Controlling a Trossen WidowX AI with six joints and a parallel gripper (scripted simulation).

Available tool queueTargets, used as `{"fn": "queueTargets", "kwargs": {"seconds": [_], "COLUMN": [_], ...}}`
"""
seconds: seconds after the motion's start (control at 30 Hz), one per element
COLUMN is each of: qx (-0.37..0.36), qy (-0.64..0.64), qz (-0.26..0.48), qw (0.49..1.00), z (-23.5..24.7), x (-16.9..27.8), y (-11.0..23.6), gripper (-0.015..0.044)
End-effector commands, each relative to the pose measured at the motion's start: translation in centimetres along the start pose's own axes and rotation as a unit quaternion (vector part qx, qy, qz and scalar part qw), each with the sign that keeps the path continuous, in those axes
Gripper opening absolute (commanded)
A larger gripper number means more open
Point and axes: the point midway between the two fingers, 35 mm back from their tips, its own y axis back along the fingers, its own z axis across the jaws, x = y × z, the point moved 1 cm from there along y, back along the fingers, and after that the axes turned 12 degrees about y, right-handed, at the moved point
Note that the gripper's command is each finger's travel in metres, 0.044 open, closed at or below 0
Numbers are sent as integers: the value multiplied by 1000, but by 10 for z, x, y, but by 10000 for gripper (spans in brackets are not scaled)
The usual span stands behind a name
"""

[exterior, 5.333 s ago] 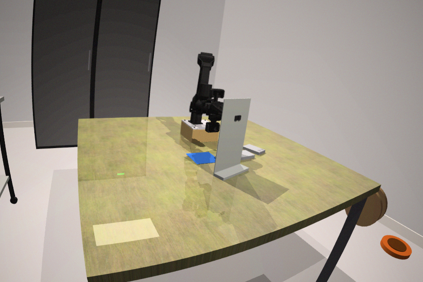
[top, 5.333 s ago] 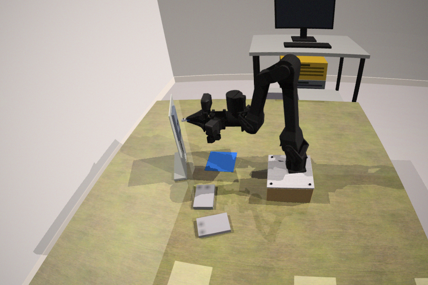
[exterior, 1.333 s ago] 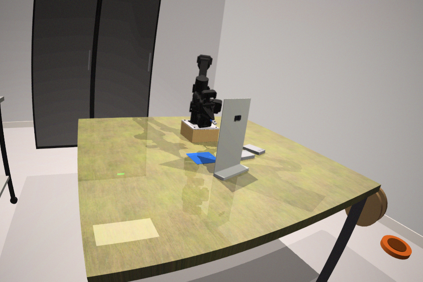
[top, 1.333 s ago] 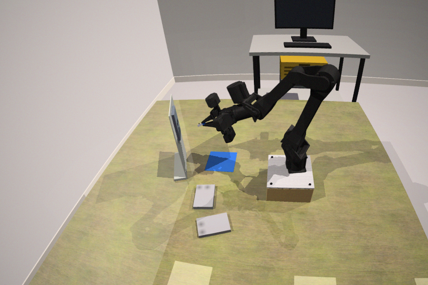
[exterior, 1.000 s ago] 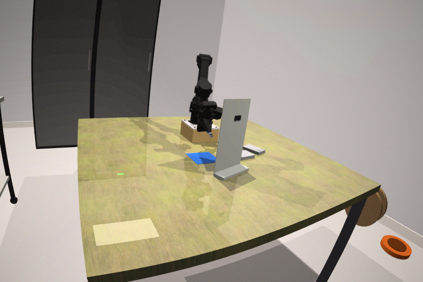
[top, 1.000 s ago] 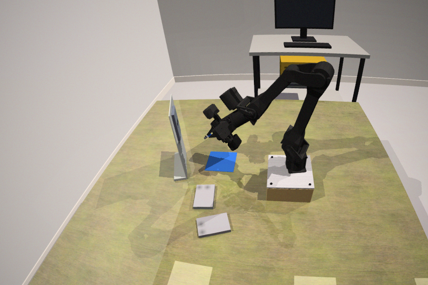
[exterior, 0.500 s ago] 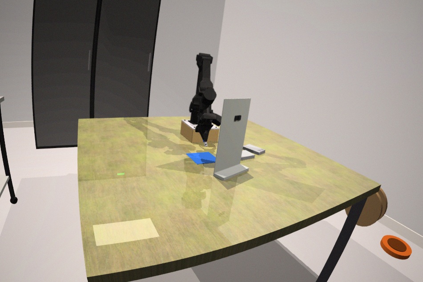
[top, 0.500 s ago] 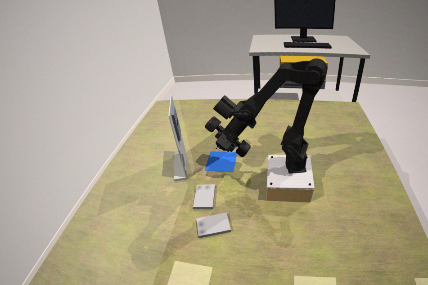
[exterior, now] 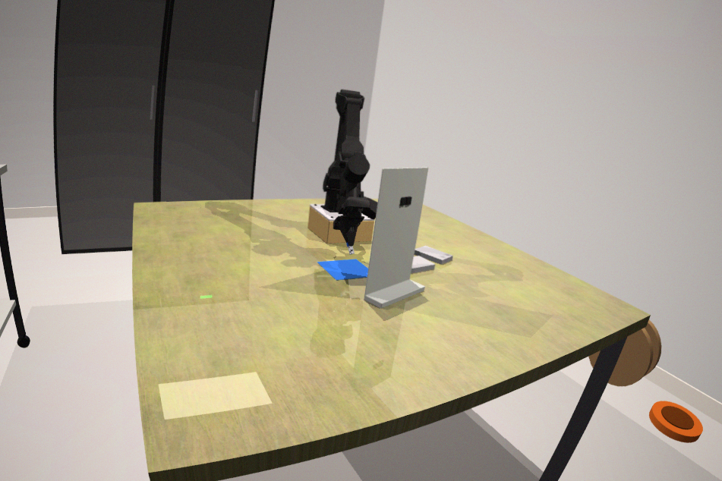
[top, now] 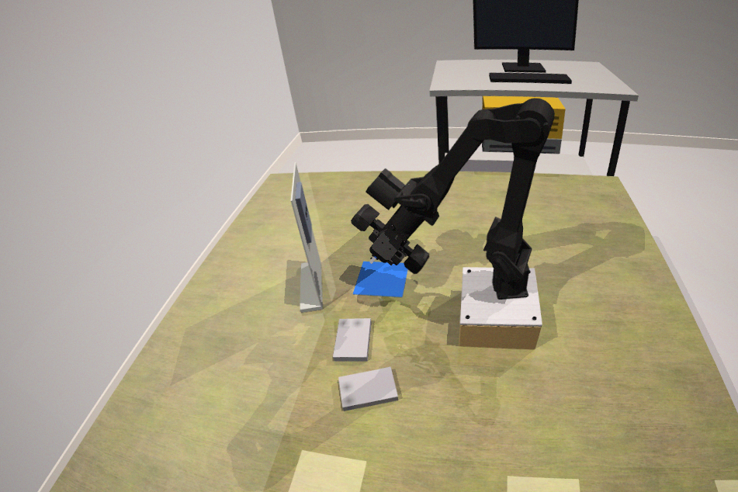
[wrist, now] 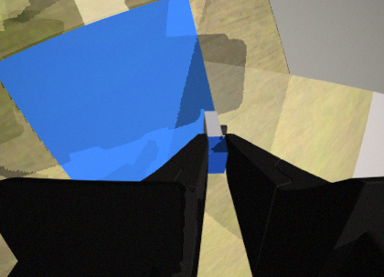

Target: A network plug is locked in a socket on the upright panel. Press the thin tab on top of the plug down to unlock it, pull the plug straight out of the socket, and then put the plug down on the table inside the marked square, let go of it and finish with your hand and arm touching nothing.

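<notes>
end effector [wrist: 217, 143] pinching the plug [wrist: 217, 154] — small blue body with a pale tab at its front end, seen between the two black fingers in the wrist view. plug out of the socket, well apart from the panel [top: 306, 232]. arm [top: 514, 191] bent over from its base block [top: 500, 316], wrist tilted steeply down toward the counter [top: 555, 394]. fingertips near the far edge of the blue square [top: 379, 281] in the top view; in the wrist view, plug tip lined up with the square's right edge, square filling the upper left. cannot tell whether the plug touches the counter; in the exterior view the tip [exterior: 350, 247] sits low, just beyond the square [exterior: 343, 268].

panel upright on its foot [exterior: 394, 293], dark sockets [exterior: 405, 200] high on its face, to the left of the square in the top view. two grey plates [top: 352, 337] [top: 368, 387] flat on the counter — both on the near side of the square in the top view, apart from each other and from the arm. pale rectangles [top: 327, 471] at the near edge of the counter.
</notes>
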Motion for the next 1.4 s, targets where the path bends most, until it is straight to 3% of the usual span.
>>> {"fn": "queueTargets", "kwargs": {"seconds": [0.0, 1.37], "qx": [-4, -5], "qy": [2, 1], "qz": [2, 0], "qw": [1000, 1000], "z": [6, 31], "x": [0, -6], "y": [-4, -36], "gripper": [0, 0]}}
